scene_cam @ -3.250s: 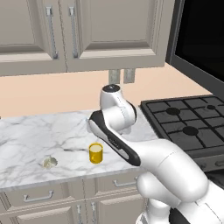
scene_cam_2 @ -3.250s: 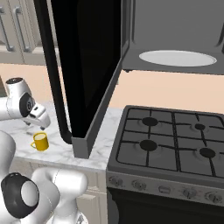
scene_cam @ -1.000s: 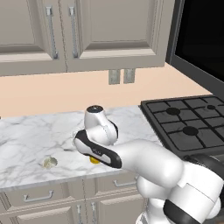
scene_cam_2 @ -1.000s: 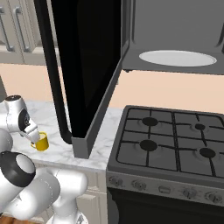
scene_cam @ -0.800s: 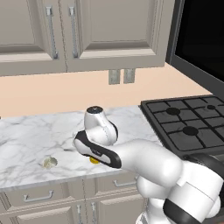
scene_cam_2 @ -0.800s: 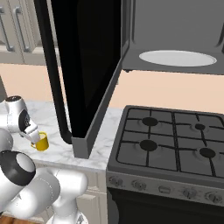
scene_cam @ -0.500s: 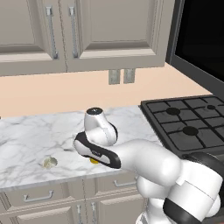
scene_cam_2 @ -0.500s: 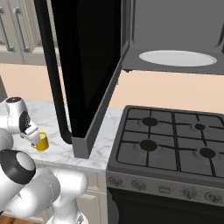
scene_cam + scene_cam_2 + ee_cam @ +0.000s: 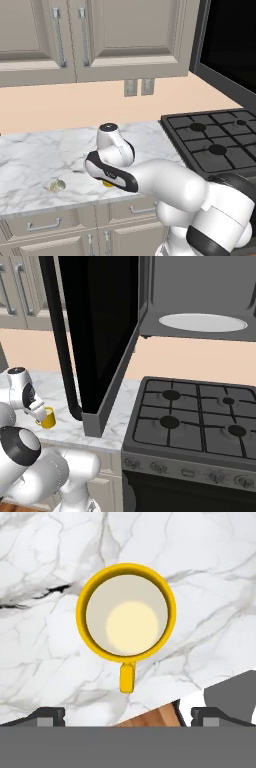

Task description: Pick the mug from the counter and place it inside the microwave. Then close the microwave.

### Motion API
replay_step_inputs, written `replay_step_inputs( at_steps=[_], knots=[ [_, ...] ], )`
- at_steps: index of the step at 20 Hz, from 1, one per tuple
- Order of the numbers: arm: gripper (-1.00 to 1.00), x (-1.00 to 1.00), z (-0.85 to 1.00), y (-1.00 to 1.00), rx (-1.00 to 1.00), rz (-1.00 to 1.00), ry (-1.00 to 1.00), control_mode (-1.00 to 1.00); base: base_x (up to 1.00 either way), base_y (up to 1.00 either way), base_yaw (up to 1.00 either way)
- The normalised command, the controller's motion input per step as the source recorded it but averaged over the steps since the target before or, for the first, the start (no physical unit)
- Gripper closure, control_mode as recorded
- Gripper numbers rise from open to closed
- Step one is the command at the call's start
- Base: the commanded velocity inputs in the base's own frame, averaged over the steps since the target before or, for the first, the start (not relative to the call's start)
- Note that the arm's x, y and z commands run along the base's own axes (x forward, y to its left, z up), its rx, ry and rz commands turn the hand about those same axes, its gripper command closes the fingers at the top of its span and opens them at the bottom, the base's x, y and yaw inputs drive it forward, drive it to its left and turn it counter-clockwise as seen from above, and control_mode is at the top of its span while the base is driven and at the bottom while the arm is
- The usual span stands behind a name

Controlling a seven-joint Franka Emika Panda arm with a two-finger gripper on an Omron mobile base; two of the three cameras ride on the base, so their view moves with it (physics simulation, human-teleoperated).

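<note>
Mostly hidden behind the arm, the mug (image 9: 107, 183) stands below the spread gripper (image 9: 127, 714) on the counter (image 9: 40, 155).

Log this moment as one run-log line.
phase: reaching | gripper: open, above mug | mug: upright on counter | microwave: open

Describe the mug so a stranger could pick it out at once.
Start at the white marble counter left of the black stovetop. Near its front edge, under the robot's open hand, stands the mug. It is glossy yellow, round, with a handle, unlike the pale lumpy object nearby.
</note>
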Motion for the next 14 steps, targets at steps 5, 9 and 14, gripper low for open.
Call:
replay_step_inputs(
  at_steps=[5,9,14],
  knots=[
    [-1.00,0.07,0.00,-0.01,0.00,-0.03,0.00,-1.00,0.00,0.00,0.00],
    [-1.00,0.17,0.00,-0.04,0.00,-0.04,0.00,-1.00,0.00,0.00,0.00],
    [-1.00,0.14,-0.02,-0.01,0.00,-0.03,0.00,-1.00,0.00,0.00,0.00]
  ],
)
